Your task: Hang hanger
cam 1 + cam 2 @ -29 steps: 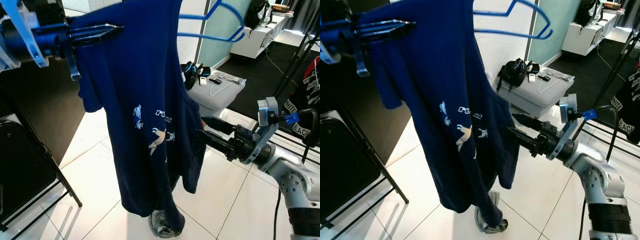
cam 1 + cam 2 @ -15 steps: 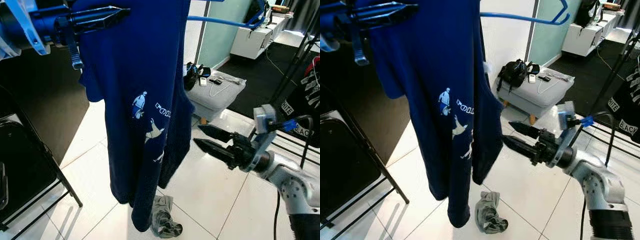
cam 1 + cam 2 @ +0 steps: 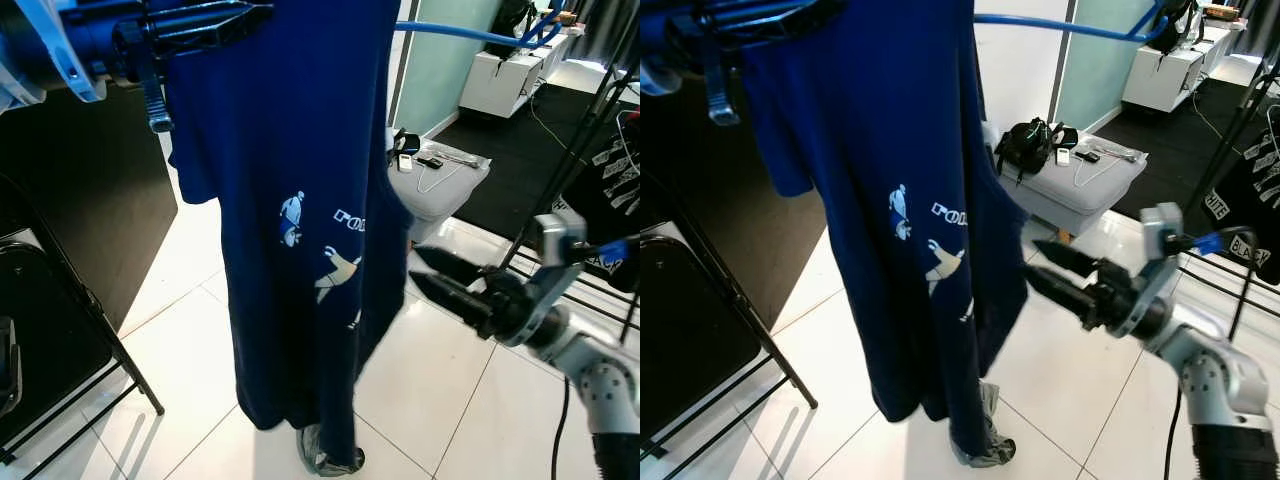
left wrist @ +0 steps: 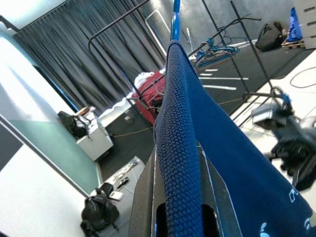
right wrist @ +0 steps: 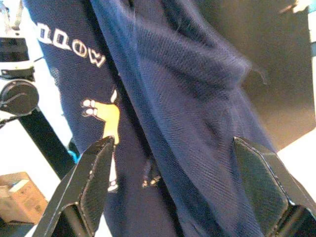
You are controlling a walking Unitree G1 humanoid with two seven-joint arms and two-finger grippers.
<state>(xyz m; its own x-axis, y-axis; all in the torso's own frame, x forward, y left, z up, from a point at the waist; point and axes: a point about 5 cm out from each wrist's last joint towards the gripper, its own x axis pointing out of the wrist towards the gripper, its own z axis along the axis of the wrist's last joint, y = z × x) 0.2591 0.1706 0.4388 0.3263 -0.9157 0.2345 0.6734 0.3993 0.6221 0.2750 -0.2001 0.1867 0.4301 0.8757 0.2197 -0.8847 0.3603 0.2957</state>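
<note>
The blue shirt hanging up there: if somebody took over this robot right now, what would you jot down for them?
Left gripper: raised high, shut on the shoulder of the blue shirt, which hangs half on the blue hanger.
Right gripper: open, beside the shirt, level with the print, holding nothing.
Clothes rack: across the room on the dark floor.
Grey cloth: on the tiles beneath the shirt.
Done: shirt half on hanger, lifted.
Left: get the other shoulder on, carry it to the rack, hook the hanger on.
</note>
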